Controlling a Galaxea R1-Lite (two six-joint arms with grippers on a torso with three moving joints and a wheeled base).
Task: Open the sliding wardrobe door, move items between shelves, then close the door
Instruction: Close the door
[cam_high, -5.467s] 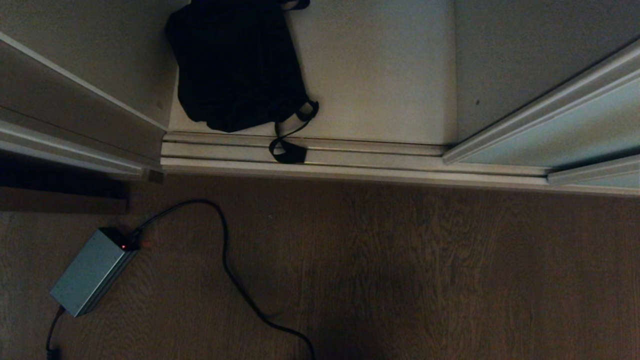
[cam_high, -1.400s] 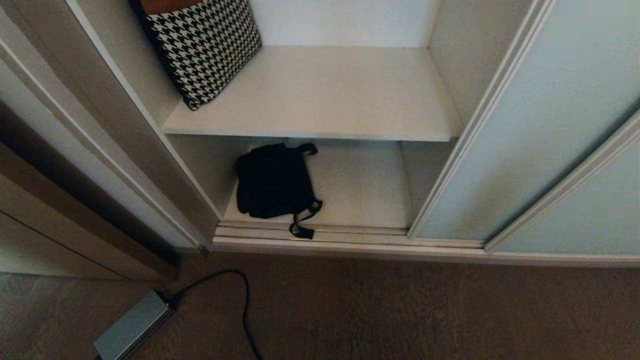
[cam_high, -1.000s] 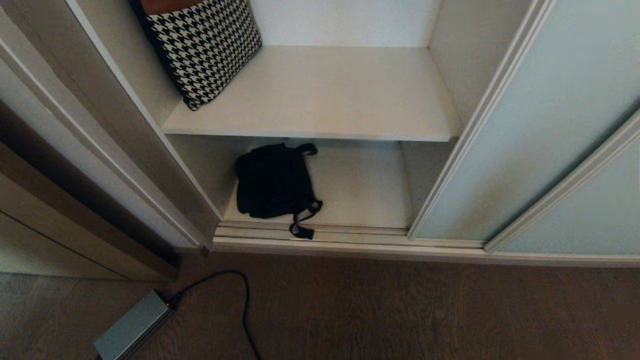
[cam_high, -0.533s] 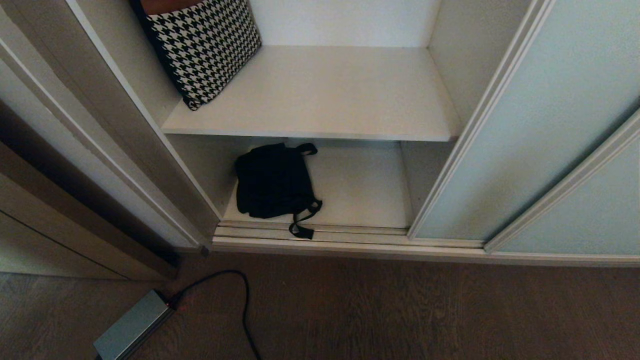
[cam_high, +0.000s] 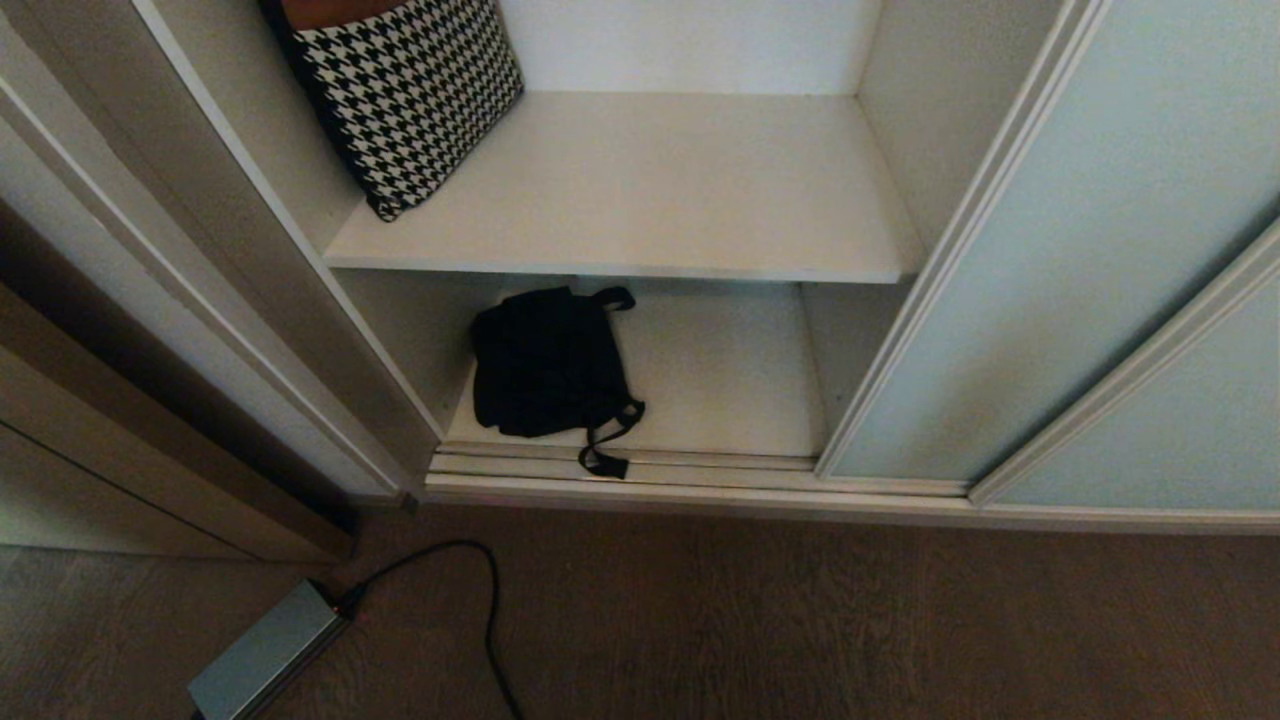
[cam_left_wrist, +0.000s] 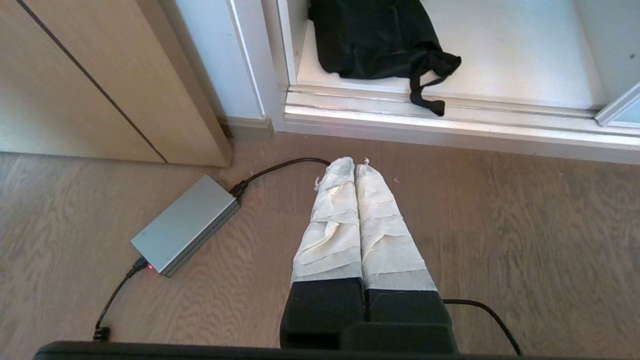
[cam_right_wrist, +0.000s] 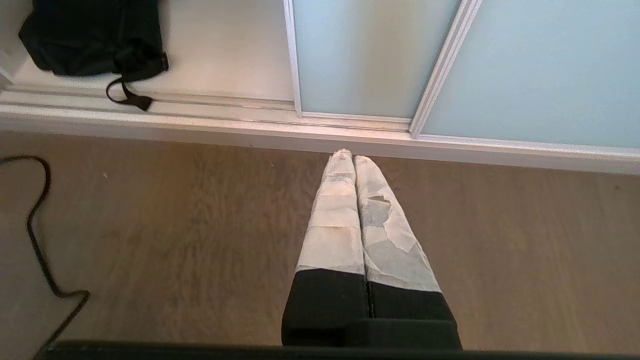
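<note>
right hand (cam_right_wrist: 348, 156) closed, empty, over wood floor (cam_right_wrist: 200, 225) | black bag (cam_right_wrist: 90, 37) on shelf (cam_right_wrist: 225, 55) | sliding door (cam_right_wrist: 365, 55) beside

Lay slumped on bottom shelf (cam_high: 730, 390): floppy black bag (cam_high: 545, 365), strap over track; frosted sliding door (cam_high: 1060, 250) slid open.

Frosted glass door (cam_high: 1080, 250), cloth bag (cam_high: 545, 365)

The bag (cam_high: 545, 365) lies on the lower shelf (cam_high: 730, 390), its strap over the floor track (cam_high: 700, 465). A cushion (cam_high: 405, 95) leans on the upper shelf (cam_high: 650, 190) at left. The sliding door (cam_high: 1050, 260) stands right.
</note>
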